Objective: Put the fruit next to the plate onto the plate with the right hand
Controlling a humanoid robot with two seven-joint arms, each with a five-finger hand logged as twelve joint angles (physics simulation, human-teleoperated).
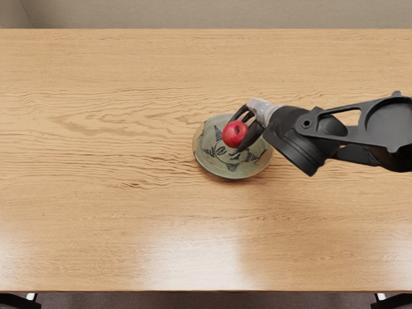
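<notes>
The right arm reaches in from the right edge, running level across the wooden table (116,212) with its wrist bent slightly toward the plate (211,158). The right hand (252,124) is over the plate's far right part, its dark fingers (255,135) curled around the red fruit (235,134). The fruit sits over the patterned plate's middle; whether it touches the plate cannot be told.

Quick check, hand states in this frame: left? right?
Left hand: not in view.
Right hand: closed on the red apple, over the plate.
</notes>
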